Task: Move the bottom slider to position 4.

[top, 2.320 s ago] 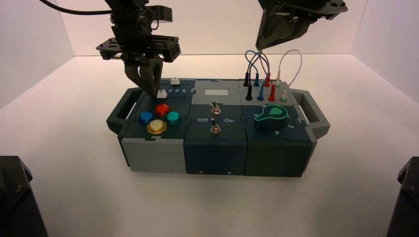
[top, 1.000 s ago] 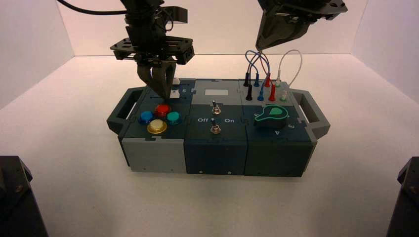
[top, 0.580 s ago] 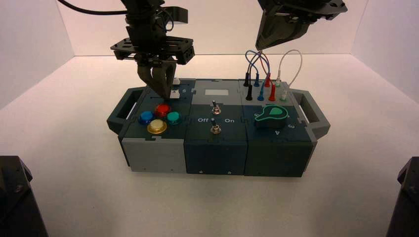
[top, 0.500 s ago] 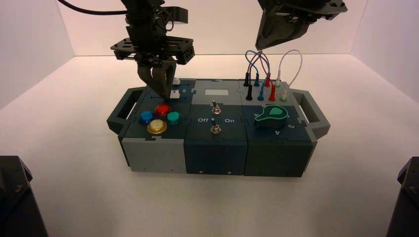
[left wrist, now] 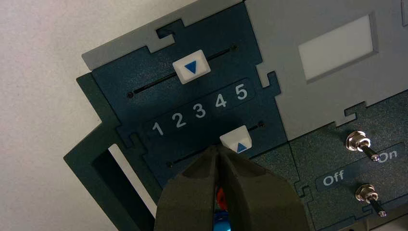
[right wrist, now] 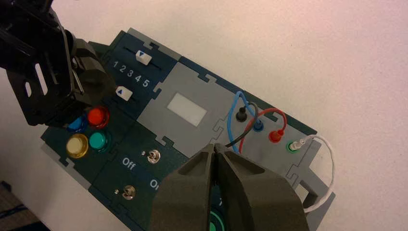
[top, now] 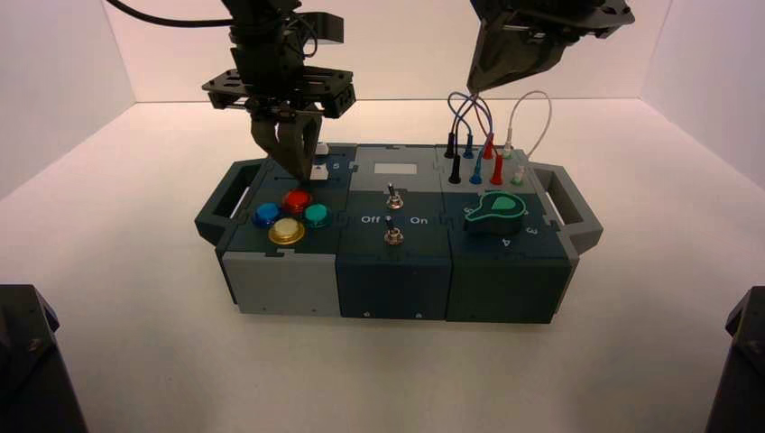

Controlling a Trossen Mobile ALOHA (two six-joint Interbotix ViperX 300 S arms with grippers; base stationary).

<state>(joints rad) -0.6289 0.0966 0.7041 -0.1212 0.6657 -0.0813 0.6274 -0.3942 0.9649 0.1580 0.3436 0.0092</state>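
At the upper left of the high view, our left end effector, closed, sits beside the bottom slider, presumably placed there to nudge its knob to the 4; our right end effector, closed, waits upper right

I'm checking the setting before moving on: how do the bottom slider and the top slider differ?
The bottom slider lines up with the 4; the top slider sits between the 3 and the 4.
The left gripper has its tips right beside the bottom slider, while the top slider has no gripper at it.
Both are white knobs with a blue triangle pointing toward the numerals.
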